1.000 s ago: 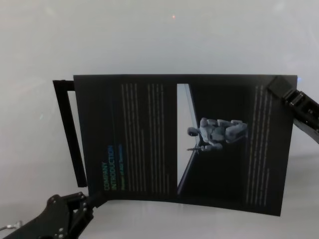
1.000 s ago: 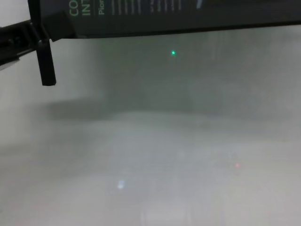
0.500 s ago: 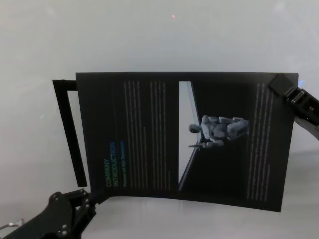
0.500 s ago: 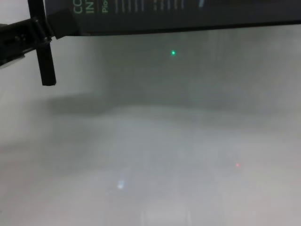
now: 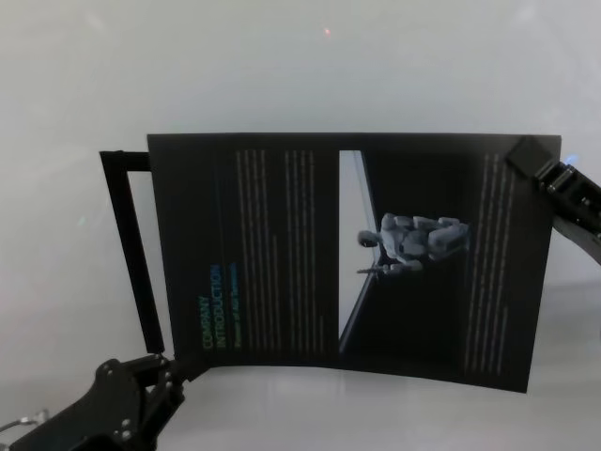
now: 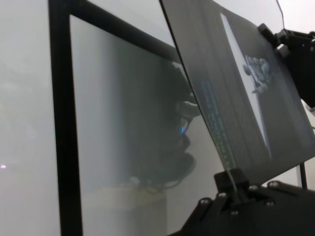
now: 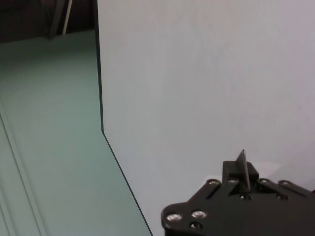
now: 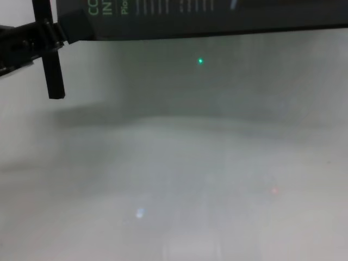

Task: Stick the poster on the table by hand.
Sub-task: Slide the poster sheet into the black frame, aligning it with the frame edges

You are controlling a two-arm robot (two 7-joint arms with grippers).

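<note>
The poster (image 5: 282, 254), a black sheet with a green heading, white text columns and a robot picture, hangs slightly bowed above the pale table (image 5: 282, 66). My left gripper (image 5: 174, 368) is shut on its near left corner; the left wrist view shows the sheet's edge (image 6: 236, 98) pinched there (image 6: 230, 179). At the far right corner, my right gripper (image 5: 526, 155) is shut on the poster, whose thin edge stands between the jaws (image 7: 242, 172). In the chest view the poster's near edge (image 8: 217, 22) hovers over its shadow on the table (image 8: 190, 163).
A thin black bar frame (image 5: 131, 244) lies flat on the table just left of the poster, close to my left gripper, and shows in the chest view (image 8: 51, 70) and the left wrist view (image 6: 61, 123). Bare table surface spreads all around.
The poster has shifted a little to the right and farther from me, both grippers moving with it. The black bar frame stays where it was.
</note>
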